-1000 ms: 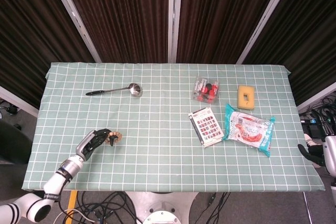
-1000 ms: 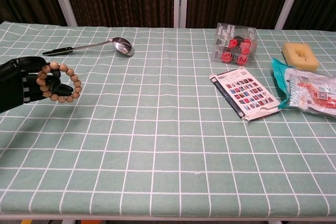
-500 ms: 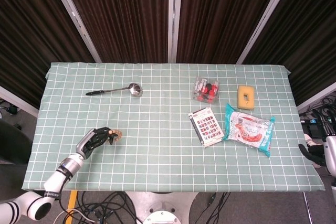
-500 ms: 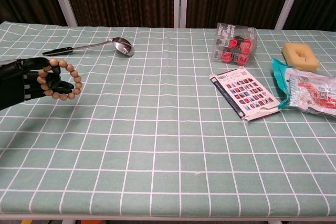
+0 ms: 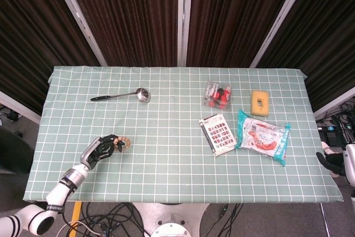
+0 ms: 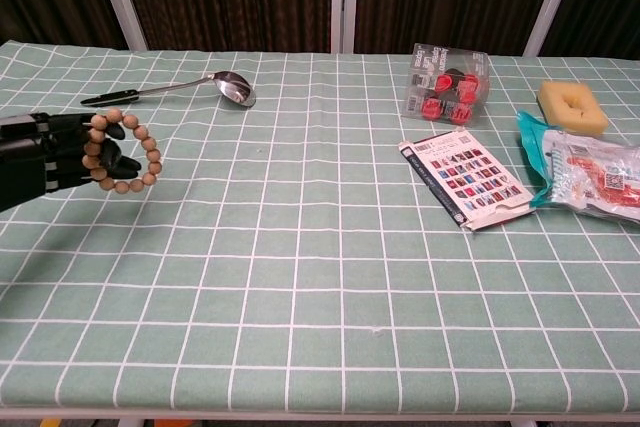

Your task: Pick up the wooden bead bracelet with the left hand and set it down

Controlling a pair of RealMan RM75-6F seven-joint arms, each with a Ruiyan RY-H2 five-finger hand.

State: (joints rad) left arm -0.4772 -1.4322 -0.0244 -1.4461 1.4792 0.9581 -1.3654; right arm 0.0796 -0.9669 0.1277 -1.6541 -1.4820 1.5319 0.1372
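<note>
- My left hand (image 6: 45,152) has its fingers curled through the wooden bead bracelet (image 6: 128,153), gripping it at the table's (image 6: 320,277) near-left part.
- The bracelet loop stands up from my fingertips, apparently raised off the cloth.
- My right hand (image 5: 327,163) sits off the table's right edge; I cannot tell how it is posed.

From above, the left hand (image 5: 99,149) holds the wooden bead bracelet (image 5: 123,144) at the near left of the green checked tablecloth (image 5: 166,154). A ladle (image 5: 123,95) lies further back. To the right sit a clear box of red items (image 5: 217,95), a yellow sponge (image 5: 259,102), a card pack (image 5: 216,134) and a snack bag (image 5: 262,136). The right hand (image 5: 329,164) shows dimly at the right edge
</note>
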